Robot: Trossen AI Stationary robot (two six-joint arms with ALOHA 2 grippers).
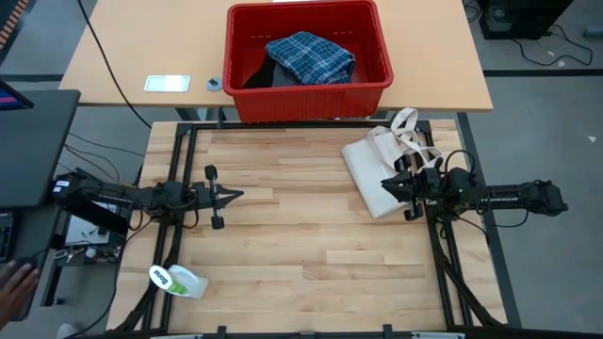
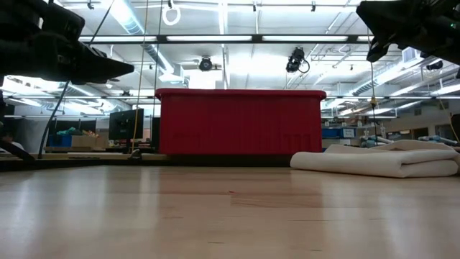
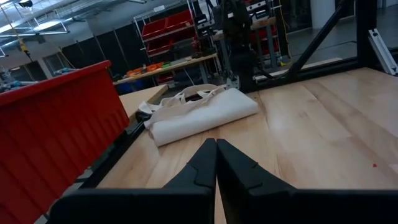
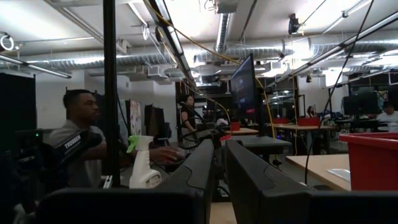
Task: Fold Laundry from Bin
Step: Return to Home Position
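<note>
Bright, even light falls from overhead on the pale wooden plank tabletop (image 1: pixel 301 245), and the shadows under both arms are short and soft. At table height, the long white ceiling tube lights (image 2: pixel 316 37) blaze, a pale sheen spreads over the wood, and the left gripper (image 2: pixel 122 70) hangs as a black silhouette. The large red plastic tub (image 2: pixel 241 122) shows its shaded side.

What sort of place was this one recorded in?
Probably a robotics lab or workshop: exposed ceiling ducts and strip lights overhead, a desk monitor among workstations, and shelving stacked with red storage bins.
</note>
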